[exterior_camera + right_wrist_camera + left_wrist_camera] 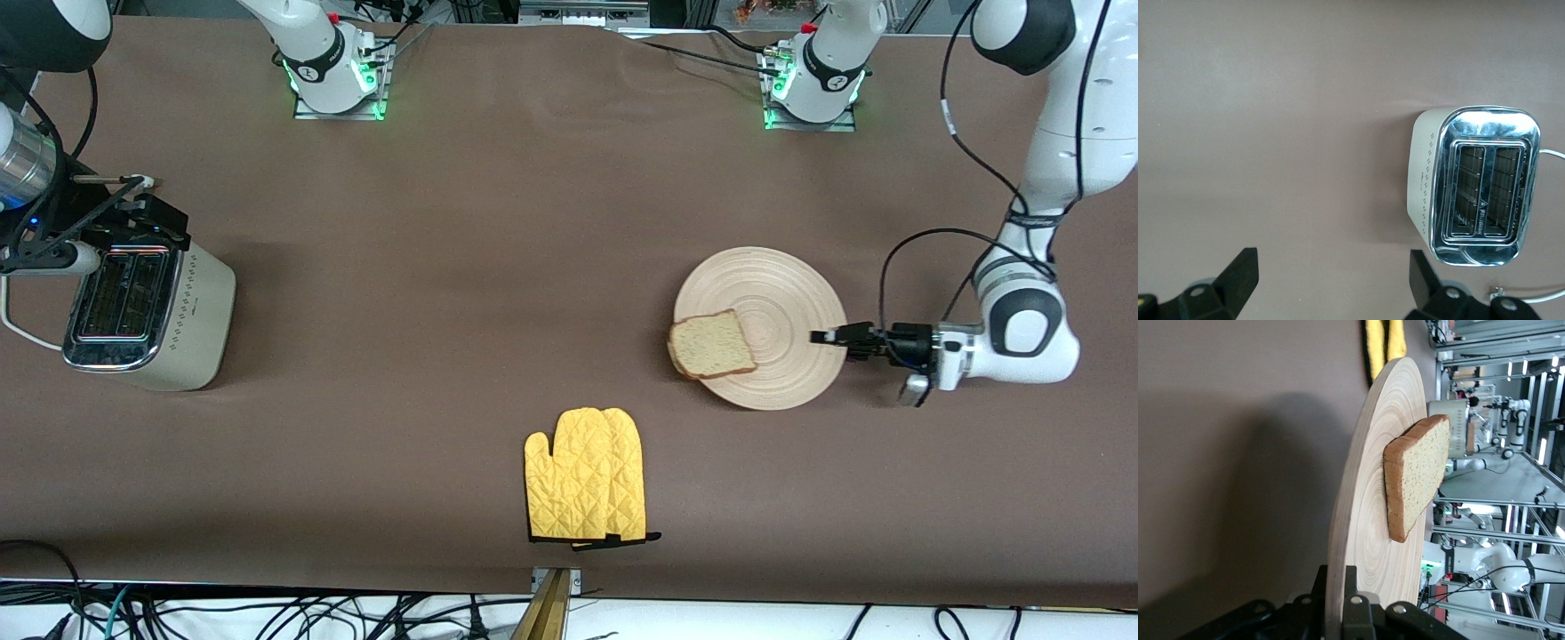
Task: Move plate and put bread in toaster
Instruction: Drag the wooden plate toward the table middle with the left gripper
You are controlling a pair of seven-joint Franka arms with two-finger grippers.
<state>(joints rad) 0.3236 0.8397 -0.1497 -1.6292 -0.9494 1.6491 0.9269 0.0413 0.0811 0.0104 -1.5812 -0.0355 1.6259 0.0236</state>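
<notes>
The pale wooden plate (782, 302) lies toward the left arm's end of the table. The bread (711, 345) lies on it, overhanging the rim on the side toward the right arm's end. My left gripper (822, 336) is shut on the plate's rim, level with the table. In the left wrist view the rim (1358, 493) runs between the jaws of the gripper (1341, 577), and the bread (1418, 477) rests on the plate. The cream toaster (147, 307) stands at the right arm's end. My right gripper (142, 209) hangs open and empty beside the toaster (1475, 183), over bare table (1331, 260).
A yellow quilted oven mitt (585, 476) lies nearer the front camera, between plate and toaster. The toaster's white cord (18, 329) trails toward the table's end. Brown cloth covers the table between toaster and plate.
</notes>
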